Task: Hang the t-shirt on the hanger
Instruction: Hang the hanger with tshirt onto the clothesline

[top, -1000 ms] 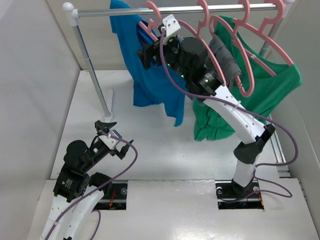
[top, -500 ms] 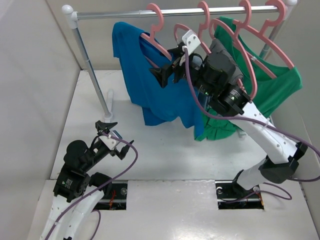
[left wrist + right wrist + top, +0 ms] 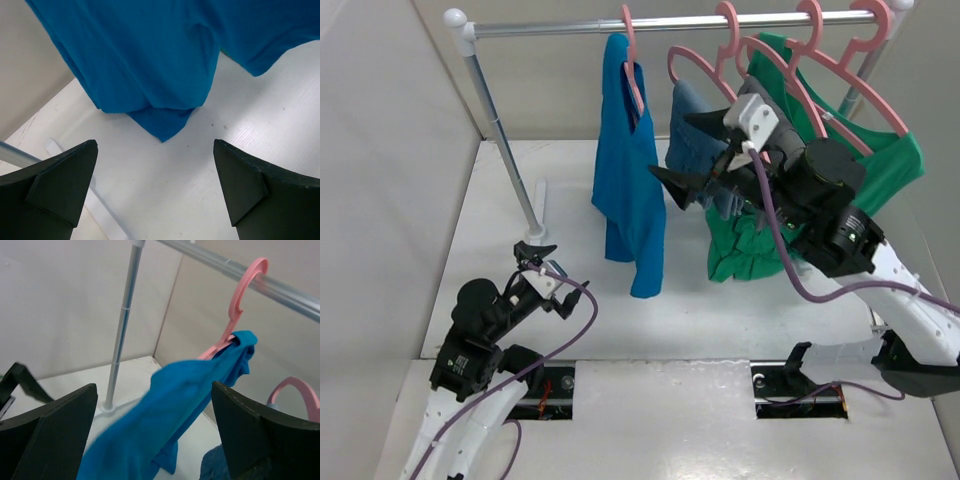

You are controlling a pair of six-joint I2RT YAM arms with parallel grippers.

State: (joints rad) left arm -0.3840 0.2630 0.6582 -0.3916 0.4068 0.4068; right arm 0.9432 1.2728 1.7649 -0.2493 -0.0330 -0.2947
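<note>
The blue t-shirt (image 3: 628, 180) hangs on the pink hanger (image 3: 630, 62), whose hook is over the metal rail (image 3: 560, 26). It hangs edge-on, its hem above the table. My right gripper (image 3: 686, 158) is open and empty, just right of the shirt and apart from it. In the right wrist view the shirt (image 3: 190, 390) and the hanger (image 3: 239, 302) show between the open fingers of my right gripper (image 3: 155, 412). My left gripper (image 3: 555, 268) is open and empty, low at the front left. In its wrist view, my left gripper (image 3: 157, 165) has the shirt's hem (image 3: 150, 55) ahead of it.
A denim-blue garment (image 3: 692, 125), a grey garment (image 3: 775, 112) and a green shirt (image 3: 885, 170) hang on other pink hangers at the rail's right. The rail's post (image 3: 505, 150) stands at the left on a foot (image 3: 538, 215). Walls close in on both sides.
My right gripper has let go of the hanger and drawn back to the right and slightly up. The t-shirt has turned in place on the rail and now hangs edge-on. The left arm has not moved.
</note>
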